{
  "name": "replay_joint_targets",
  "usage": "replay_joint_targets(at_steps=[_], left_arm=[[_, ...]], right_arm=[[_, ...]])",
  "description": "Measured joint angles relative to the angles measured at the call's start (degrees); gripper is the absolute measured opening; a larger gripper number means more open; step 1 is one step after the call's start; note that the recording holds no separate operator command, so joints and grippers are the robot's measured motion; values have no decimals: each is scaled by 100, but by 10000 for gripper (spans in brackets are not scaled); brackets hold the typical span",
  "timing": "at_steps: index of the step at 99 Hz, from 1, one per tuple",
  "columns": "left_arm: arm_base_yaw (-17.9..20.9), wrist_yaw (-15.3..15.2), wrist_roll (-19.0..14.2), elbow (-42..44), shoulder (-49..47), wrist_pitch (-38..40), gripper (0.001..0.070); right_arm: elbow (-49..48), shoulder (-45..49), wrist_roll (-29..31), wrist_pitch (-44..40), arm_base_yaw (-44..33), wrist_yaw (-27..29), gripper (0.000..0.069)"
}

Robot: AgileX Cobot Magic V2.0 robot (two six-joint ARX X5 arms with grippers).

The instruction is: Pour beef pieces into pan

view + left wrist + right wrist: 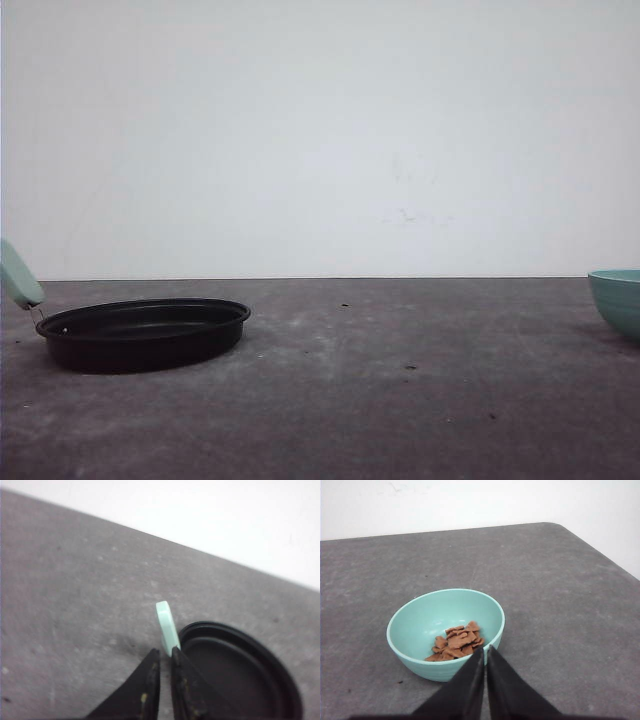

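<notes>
Teal bowl (445,630) holds beef pieces (456,643); right gripper (485,655) closed, empty (near rim). Black pan (145,333) at 9 o'clock; left gripper (164,659) fingers nearly together beside the handle (167,626), grip cannot be told.

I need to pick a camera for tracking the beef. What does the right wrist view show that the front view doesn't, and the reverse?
Right wrist view alone: the beef pieces heaped inside the teal bowl, and the right gripper shut, its tips near the bowl's rim. Front view alone: the black pan with its mint handle, at the left. Both: the bowl, just an edge in the front view, and the grey table.
</notes>
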Motion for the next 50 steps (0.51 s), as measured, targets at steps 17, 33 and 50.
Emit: replay_joint_targets(at_steps=[17,33,50], left_arm=[[0,122,-420,2,0,-74,14],[-2,673,-516,153,13,-616,14],[0,734,-529,562,144,-1425,14]], right_arm=[[0,0,2,-2,0,0,6],[0,0,107,0,0,0,6],[0,0,358,22,0,-22,6]])
